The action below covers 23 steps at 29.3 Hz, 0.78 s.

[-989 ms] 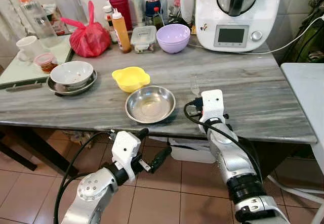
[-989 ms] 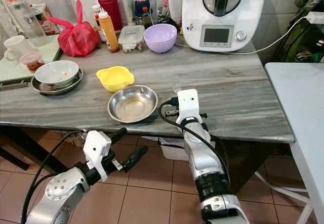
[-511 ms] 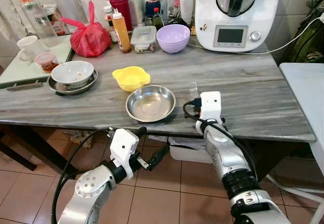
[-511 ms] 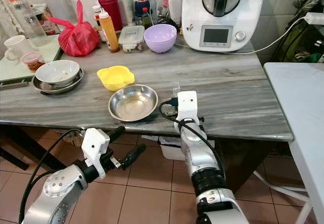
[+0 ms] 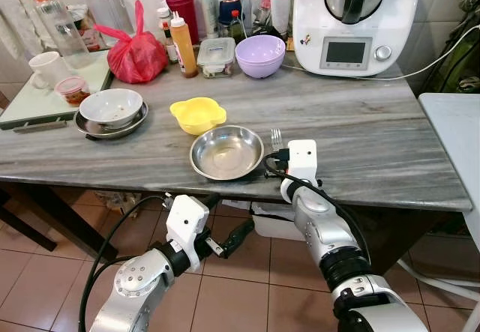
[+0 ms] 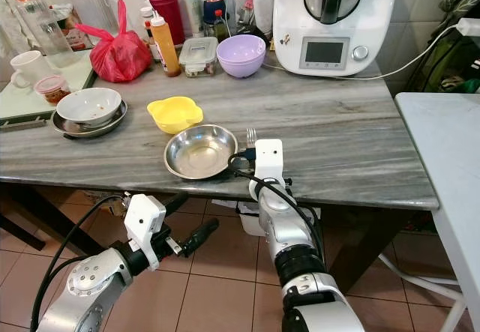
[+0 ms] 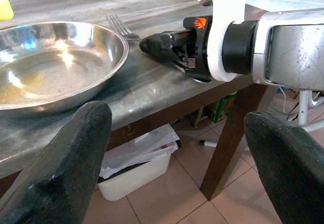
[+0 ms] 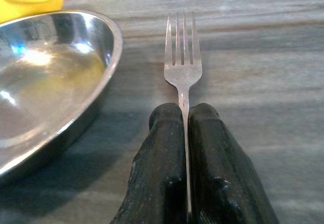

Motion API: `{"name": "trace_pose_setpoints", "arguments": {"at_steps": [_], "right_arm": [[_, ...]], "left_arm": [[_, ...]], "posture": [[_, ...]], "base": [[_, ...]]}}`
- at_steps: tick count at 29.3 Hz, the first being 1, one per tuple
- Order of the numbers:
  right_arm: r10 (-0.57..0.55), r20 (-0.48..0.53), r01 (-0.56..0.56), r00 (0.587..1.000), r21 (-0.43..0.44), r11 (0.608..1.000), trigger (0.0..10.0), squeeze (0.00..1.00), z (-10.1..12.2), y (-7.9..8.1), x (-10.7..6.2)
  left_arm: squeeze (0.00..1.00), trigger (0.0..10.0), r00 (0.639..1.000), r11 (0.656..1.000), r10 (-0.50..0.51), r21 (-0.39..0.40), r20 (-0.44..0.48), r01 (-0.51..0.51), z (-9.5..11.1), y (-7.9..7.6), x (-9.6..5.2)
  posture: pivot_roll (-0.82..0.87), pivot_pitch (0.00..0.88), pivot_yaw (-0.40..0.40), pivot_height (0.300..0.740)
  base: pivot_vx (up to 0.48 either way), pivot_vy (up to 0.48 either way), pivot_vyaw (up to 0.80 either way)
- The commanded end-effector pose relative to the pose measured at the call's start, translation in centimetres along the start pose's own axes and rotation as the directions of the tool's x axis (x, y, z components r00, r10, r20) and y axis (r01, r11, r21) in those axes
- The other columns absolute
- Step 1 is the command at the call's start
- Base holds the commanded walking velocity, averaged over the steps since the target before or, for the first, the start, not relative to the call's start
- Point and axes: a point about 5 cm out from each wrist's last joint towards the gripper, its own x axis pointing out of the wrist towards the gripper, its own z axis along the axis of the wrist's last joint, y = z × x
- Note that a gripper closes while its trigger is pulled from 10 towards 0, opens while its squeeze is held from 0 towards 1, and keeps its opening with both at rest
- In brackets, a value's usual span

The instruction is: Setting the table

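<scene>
A steel plate (image 5: 226,152) lies near the front edge of the grey marble table (image 5: 375,145). My right gripper (image 5: 280,154) rests on the table just right of the plate, shut on the handle of a metal fork (image 8: 183,57). The fork's tines (image 5: 276,137) point away from me, beside the plate's rim. In the right wrist view the fingers (image 8: 167,143) press together on the handle. My left gripper (image 5: 233,210) hangs open in front of the table edge, holding nothing. In the left wrist view, its fingers (image 7: 66,173) frame the plate (image 7: 55,62) and the right gripper.
Behind the plate sits a yellow bowl (image 5: 197,115). Farther left a white bowl rests on a steel dish (image 5: 110,109). A red bag (image 5: 137,56), bottles, a purple bowl (image 5: 259,53) and a white kitchen machine (image 5: 352,25) line the back. A white table (image 5: 457,137) stands to the right.
My right gripper has carried the fork left and nearer to the plate's rim. The left gripper has stayed in front of the table edge. The camera has shifted slightly.
</scene>
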Motion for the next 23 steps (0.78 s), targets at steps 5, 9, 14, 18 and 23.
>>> {"name": "trace_pose_setpoints", "arguments": {"at_steps": [5,9,14,18,23], "right_arm": [[0.005,0.008,-0.006,1.0,0.042,0.999,10.0,0.53,0.13,0.73,0.09],[-0.017,0.013,0.016,1.0,0.052,0.999,10.0,1.0,0.19,0.49,0.15],[-0.049,0.025,0.048,0.998,0.055,0.997,10.0,1.0,0.38,0.1,0.2],[-0.055,0.024,0.053,0.998,0.06,0.997,10.0,1.0,0.3,-0.01,0.19],[-0.051,0.026,0.049,0.998,0.068,0.996,10.0,1.0,0.27,0.03,0.21]], "left_arm": [[0.0,10.0,1.0,1.0,-0.006,0.022,-0.002,0.006,0.12,-0.04,-0.25],[0.0,10.0,1.0,1.0,-0.007,0.024,-0.002,0.007,0.14,-0.04,-0.3],[0.0,10.0,1.0,1.0,-0.007,0.024,-0.002,0.007,0.24,-0.03,-0.41],[0.0,10.0,1.0,1.0,-0.006,0.024,-0.001,0.006,0.36,-0.03,-0.44],[0.0,10.0,1.0,1.0,-0.003,0.023,0.0,0.003,0.38,-0.03,-0.36]], "posture": [[-0.06,0.079,0.118,0.74],[-0.07,0.078,0.12,0.74],[-0.07,0.076,0.121,0.74],[-0.07,0.077,0.12,0.74],[-0.06,0.076,0.12,0.74]], "base": [[0.0,0.0,0.0],[0.0,0.0,0.0],[0.0,0.0,0.0],[0.0,0.0,0.0],[0.0,0.0,0.0]]}}
